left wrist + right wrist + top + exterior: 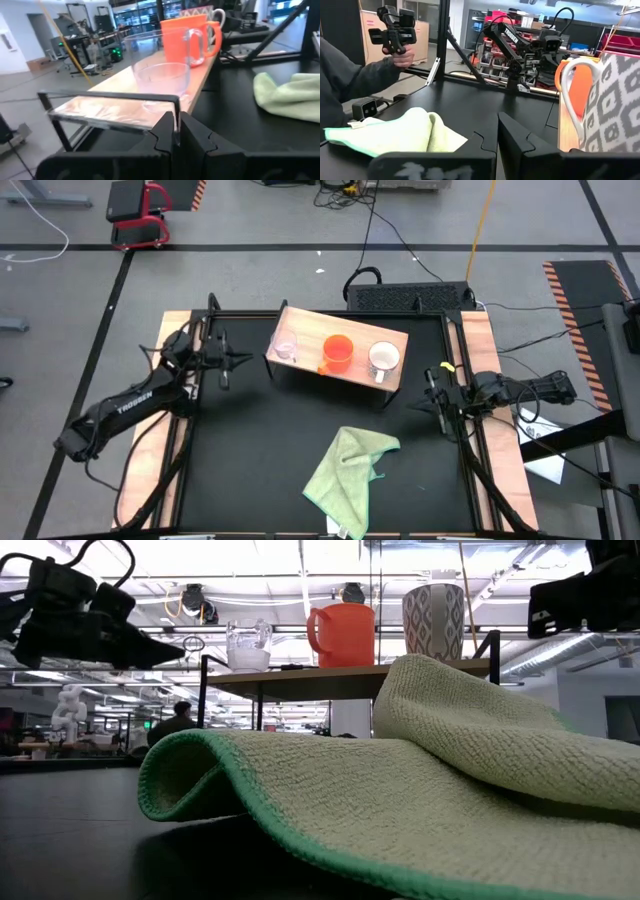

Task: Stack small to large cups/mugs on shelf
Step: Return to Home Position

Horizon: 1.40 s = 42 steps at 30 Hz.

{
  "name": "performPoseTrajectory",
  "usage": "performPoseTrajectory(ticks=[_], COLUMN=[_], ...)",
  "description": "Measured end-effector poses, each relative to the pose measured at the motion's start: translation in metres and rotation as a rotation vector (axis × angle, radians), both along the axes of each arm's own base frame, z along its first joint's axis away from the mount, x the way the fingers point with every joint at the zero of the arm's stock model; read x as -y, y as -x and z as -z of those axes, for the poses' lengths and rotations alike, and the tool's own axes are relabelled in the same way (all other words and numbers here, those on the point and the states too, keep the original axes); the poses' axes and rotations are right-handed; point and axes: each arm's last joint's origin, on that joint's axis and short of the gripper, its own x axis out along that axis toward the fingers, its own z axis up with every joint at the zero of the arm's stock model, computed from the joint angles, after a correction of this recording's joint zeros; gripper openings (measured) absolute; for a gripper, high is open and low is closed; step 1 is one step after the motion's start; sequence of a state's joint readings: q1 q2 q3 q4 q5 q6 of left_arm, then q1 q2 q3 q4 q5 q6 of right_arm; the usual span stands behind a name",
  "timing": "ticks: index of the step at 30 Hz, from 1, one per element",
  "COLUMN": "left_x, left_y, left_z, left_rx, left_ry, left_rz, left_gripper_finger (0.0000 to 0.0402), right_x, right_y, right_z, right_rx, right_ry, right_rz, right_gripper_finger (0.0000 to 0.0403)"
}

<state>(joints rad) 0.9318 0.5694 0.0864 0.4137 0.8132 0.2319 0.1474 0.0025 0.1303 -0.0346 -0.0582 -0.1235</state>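
1. While the glass cup [285, 347], orange mug [338, 352] and white mug [384, 357] are standing in a row on the shelf [310, 325], both arms are hanging beside it.
2. Left gripper [177, 127] is hovering off the glass-cup end, fingers together, empty.
3. Right gripper [496, 131] is hovering off the white-mug end, fingers together, empty.
4. Cloth [350, 468] is lying crumpled nearer the table's front.
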Motion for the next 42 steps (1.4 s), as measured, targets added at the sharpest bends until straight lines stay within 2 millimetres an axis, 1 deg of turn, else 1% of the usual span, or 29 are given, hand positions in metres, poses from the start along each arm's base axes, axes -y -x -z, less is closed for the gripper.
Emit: performPoseTrajectory(ticks=[8, 13, 17, 22, 24, 27, 31, 36, 42], left_x=[0.0, 0.003, 0.007, 0.015, 0.018, 0.024, 0.033, 0.045, 0.05], left_y=[0.002, 0.004, 0.01, 0.016, 0.017, 0.018, 0.019, 0.02, 0.021], left_z=[0.0, 0.009, 0.012, 0.004, 0.002, -0.001, -0.007, -0.009, -0.002], left_rx=[0.015, -0.033, -0.003, 0.048, 0.056, 0.071, 0.101, 0.123, 0.104], left_ry=[0.12, 0.145, 0.144, 0.101, 0.11, 0.091, 0.062, 0.019, 0.006], left_rz=[0.046, 0.1, 0.152, 0.185, 0.21, 0.278, 0.326, 0.406, 0.368], left_gripper_finger=[0.0031, 0.0031, 0.0031, 0.0031, 0.0031, 0.0031, 0.0031, 0.0031, 0.0031], right_x=[0.0, 0.0, 0.0, 0.0, 0.0, -0.002, -0.005, -0.01, -0.014], right_y=[0.0, 0.0, 0.0, 0.0, 0.0, 0.0, 0.001, 0.003, 0.004], right_z=[0.0, 0.0, 0.001, 0.002, 0.002, 0.002, 0.001, 0.002, 0.002], right_rx=[-0.006, -0.009, -0.02, -0.034, -0.033, -0.036, -0.04, -0.049, -0.038], right_ry=[-0.038, -0.043, -0.046, -0.051, -0.052, -0.058, -0.094, -0.075, -0.047], right_rz=[0.0, 0.0, 0.0, 0.0, -0.005, -0.055, -0.133, -0.183, -0.225], right_gripper_finger=[0.0, 0.0, 0.0, 0.0, 0.0, 0.0, 0.0, 0.0, 0.0])
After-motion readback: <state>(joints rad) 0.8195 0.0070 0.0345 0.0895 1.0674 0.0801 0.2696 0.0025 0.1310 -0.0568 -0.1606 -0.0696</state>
